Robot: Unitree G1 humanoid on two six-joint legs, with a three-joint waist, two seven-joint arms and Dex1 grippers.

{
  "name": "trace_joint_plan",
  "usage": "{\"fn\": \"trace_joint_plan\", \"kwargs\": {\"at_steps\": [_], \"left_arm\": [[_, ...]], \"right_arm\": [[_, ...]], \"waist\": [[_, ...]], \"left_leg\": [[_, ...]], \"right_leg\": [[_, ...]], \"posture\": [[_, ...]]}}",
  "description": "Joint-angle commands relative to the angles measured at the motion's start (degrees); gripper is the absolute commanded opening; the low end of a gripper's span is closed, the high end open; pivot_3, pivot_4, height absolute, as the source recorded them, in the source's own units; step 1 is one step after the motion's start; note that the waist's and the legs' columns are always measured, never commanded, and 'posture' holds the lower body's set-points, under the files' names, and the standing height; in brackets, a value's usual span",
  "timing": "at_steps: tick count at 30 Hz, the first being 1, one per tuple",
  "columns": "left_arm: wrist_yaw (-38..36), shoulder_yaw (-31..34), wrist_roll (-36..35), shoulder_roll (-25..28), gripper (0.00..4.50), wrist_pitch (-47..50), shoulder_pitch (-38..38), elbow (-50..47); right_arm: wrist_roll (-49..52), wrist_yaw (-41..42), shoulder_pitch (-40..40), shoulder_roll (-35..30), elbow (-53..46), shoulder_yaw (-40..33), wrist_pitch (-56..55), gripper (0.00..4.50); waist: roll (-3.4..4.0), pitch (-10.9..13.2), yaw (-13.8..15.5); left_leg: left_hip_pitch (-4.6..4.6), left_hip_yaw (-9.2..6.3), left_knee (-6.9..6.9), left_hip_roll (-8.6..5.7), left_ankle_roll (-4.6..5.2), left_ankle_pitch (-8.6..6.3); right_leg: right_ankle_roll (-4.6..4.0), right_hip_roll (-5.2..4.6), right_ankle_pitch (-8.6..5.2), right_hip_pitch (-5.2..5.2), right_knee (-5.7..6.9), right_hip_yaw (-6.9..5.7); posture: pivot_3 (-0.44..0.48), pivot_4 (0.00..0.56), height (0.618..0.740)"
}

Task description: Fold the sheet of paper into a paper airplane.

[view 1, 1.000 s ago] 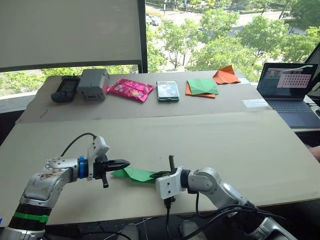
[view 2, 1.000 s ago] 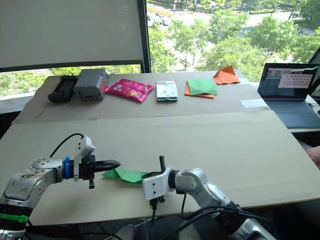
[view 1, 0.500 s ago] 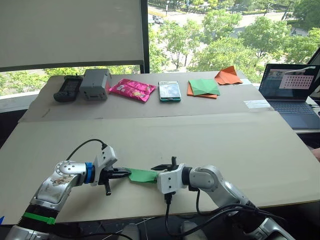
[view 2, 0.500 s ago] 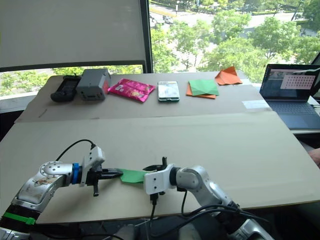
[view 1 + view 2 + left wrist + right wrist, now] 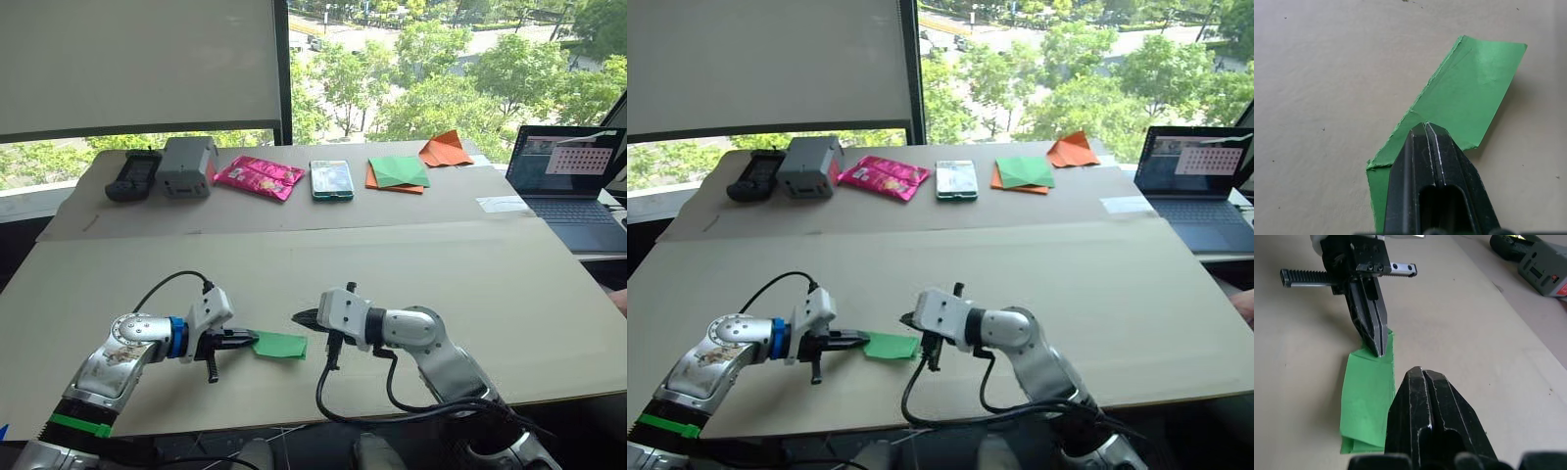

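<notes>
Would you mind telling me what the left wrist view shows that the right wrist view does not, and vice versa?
Left wrist view: a close look down the left gripper, shut and pressing on the sheet of paper, and the paper's ragged folded edge. Right wrist view: the right gripper, shut and empty, near the paper's other end, plus a grey box and a black device far back. Both: the green paper lying on the beige table, pressed down by the left gripper.

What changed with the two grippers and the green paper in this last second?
The right gripper let go of the sheet of paper and lifted away, its fingers closed. The left gripper came down onto the paper's near end and presses on it. The sheet itself stayed on the table.
</notes>
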Motion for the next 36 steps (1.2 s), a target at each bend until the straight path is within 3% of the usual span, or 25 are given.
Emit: {"fn": "trace_joint_plan", "kwargs": {"at_steps": [1,13,36], "left_arm": [[-0.4,-2.1,2.4,0.4,0.00,0.0,1.5,1.5],[-0.1,-2.3,2.3,0.3,0.00,0.5,2.1,0.6],[0.3,-2.2,2.4,0.6,0.00,1.0,2.9,-0.5]], "right_arm": [[0.7,-1.8,-2.9,3.1,1.3,1.8,5.2,0.01],[0.5,-3.9,-6.5,8.0,12.2,7.4,10.3,0.01],[0.2,-2.4,-6.8,5.7,18.9,11.5,19.2,0.01]], "waist": [[0.05,0.0,0.0],[0.16,-0.1,-0.3],[0.62,-0.7,-0.4]], "left_leg": [[0.01,0.00,0.00,0.00,0.00,0.00],[0.05,0.00,-0.01,0.00,0.00,0.00],[0.14,0.00,-0.02,0.00,-0.03,-0.02]], "right_leg": [[0.00,0.00,0.00,0.01,0.00,0.00],[0.00,0.00,0.00,0.03,0.03,-0.01],[0.01,-0.02,-0.01,0.07,0.03,-0.01]], "posture": [[0.000,0.150,0.732],[0.000,0.150,0.732],[0.000,0.150,0.732]]}}
